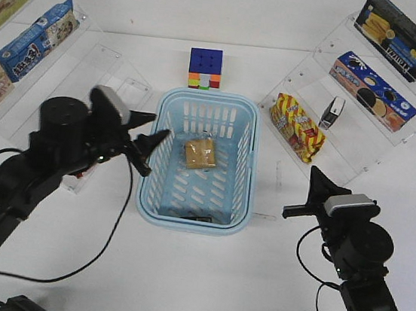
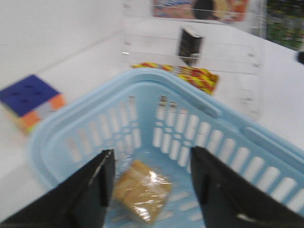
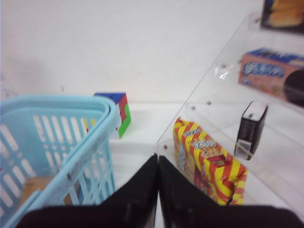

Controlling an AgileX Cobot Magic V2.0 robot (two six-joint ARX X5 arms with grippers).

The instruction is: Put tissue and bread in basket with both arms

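The light-blue basket [image 1: 244, 167] stands mid-table. The wrapped tan bread [image 1: 200, 155] lies on its floor. A small dark flat pack [image 1: 199, 218], seemingly the tissue, lies at the basket's near end, mostly hidden by the rim. My left gripper [image 1: 160, 125] is open and empty over the basket's left rim. In the left wrist view its jaws [image 2: 151, 151] stand wide above the bread [image 2: 142, 190] inside the basket [image 2: 190, 90]. My right gripper [image 1: 314, 171] is shut and empty, right of the basket. In the right wrist view its tip [image 3: 157, 156] sits between the basket [image 3: 71, 102] and the shelf.
A colour cube [image 1: 205, 69] stands behind the basket. Clear shelves on the right hold a red-yellow packet [image 1: 297, 127], a second small black-and-white pack [image 1: 333, 112] and snack boxes [image 1: 371, 91]. Left shelves hold more boxes [image 1: 36, 40].
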